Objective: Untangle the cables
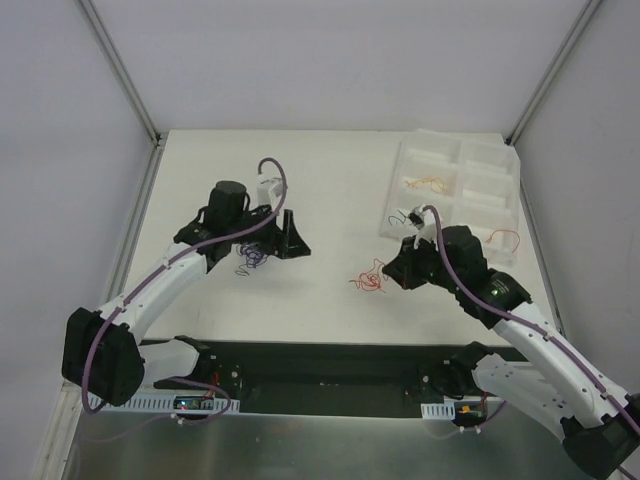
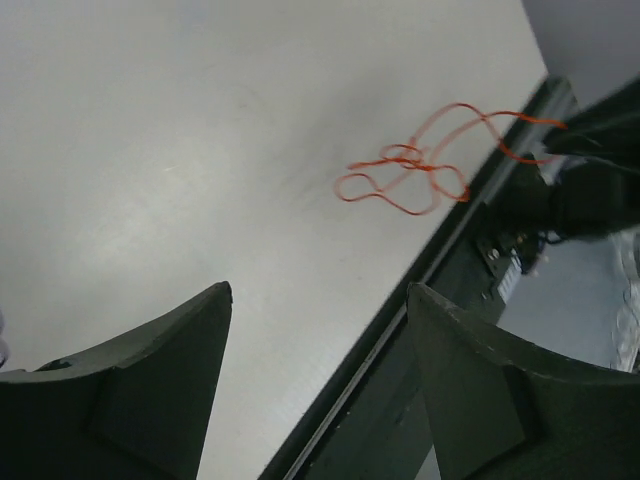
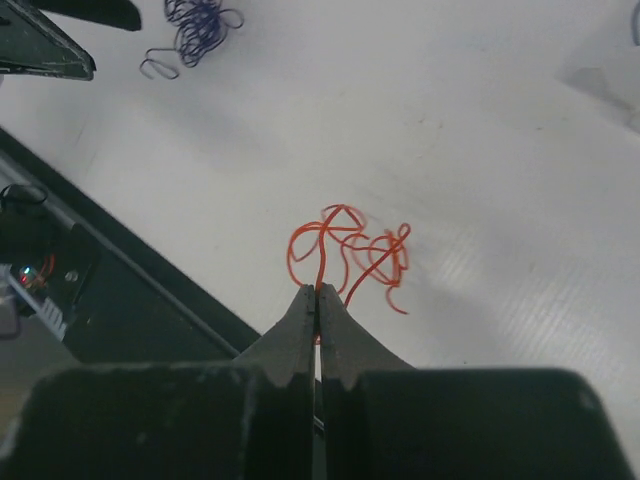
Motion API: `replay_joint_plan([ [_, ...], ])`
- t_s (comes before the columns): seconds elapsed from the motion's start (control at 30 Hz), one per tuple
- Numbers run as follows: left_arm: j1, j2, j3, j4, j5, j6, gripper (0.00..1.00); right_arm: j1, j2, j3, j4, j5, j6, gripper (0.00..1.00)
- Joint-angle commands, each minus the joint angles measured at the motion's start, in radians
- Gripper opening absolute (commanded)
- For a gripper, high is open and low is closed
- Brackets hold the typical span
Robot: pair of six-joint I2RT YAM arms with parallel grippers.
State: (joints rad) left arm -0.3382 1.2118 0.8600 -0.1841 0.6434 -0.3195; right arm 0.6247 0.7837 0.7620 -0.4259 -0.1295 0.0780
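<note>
Step in hand, as judged: separating the red-orange wire bunch [image 3: 350, 250], which hangs from the right gripper above the desk [image 1: 330, 180], just ahead of the right arm. To do this well, lift the pinched strand slowly and only a little, so the loops slide out instead of tightening into a knot. Then bring the other arm across to take a single outer loop on the far side of the bunch. Pull the two ends apart low over the desk, and stop if the loops start to cinch. Grip one strand only, because taking several at once would carry the whole tangle along. The right fingers [image 3: 295, 330] are fully closed, tip against tip. One red-orange strand runs straight into the seam at the tips and appears to be pinched there, while the rest of the bunch hangs clear of the desk. The left fingers [image 2: 160, 370] stand wide apart with nothing between them and touch nothing; in the left wrist view the red-orange bunch lies ahead, well apart. The purple-blue wire bunch [image 3: 200, 25] lies on the desk just beside the left fingers, already apart from the red-orange bunch. More orange strands [image 1: 430, 183] lie in a compartment of the white tray [image 1: 440, 150] at the far right. One loose red strand [image 1: 507, 240] lies at the tray's near right corner.
</note>
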Motion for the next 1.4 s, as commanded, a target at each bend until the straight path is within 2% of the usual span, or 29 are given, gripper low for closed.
replay_joint_plan([
  [0.0,-0.184,-0.057,0.077,0.170,0.168,0.082,0.70,-0.003,-0.004,-0.016,0.122,-0.284,-0.041,0.01],
  [0.13,-0.310,-0.052,0.089,0.244,0.127,0.144,0.73,-0.003,0.000,-0.021,0.174,-0.416,-0.035,0.01],
  [0.27,-0.357,-0.012,0.109,0.256,0.153,0.180,0.73,-0.005,-0.006,-0.021,0.228,-0.505,-0.014,0.01],
  [0.47,-0.361,0.034,0.100,0.340,0.307,0.136,0.72,-0.005,-0.004,-0.029,0.280,-0.579,0.025,0.01],
  [0.6,-0.364,0.057,0.091,0.396,0.361,0.088,0.71,-0.002,0.000,-0.061,0.346,-0.608,0.063,0.01],
  [0.87,-0.383,0.107,0.099,0.405,0.447,0.056,0.60,0.003,0.006,-0.089,0.415,-0.607,0.101,0.01],
  [0.97,-0.393,0.117,0.099,0.400,0.492,0.060,0.49,0.003,0.000,-0.087,0.415,-0.592,0.100,0.01],
  [1.27,-0.424,0.094,0.120,0.333,0.516,0.102,0.02,0.024,-0.001,-0.087,0.394,-0.504,0.071,0.01],
  [1.37,-0.432,0.074,0.128,0.321,0.509,0.100,0.00,0.078,-0.004,-0.084,0.366,-0.391,0.034,0.01],
])
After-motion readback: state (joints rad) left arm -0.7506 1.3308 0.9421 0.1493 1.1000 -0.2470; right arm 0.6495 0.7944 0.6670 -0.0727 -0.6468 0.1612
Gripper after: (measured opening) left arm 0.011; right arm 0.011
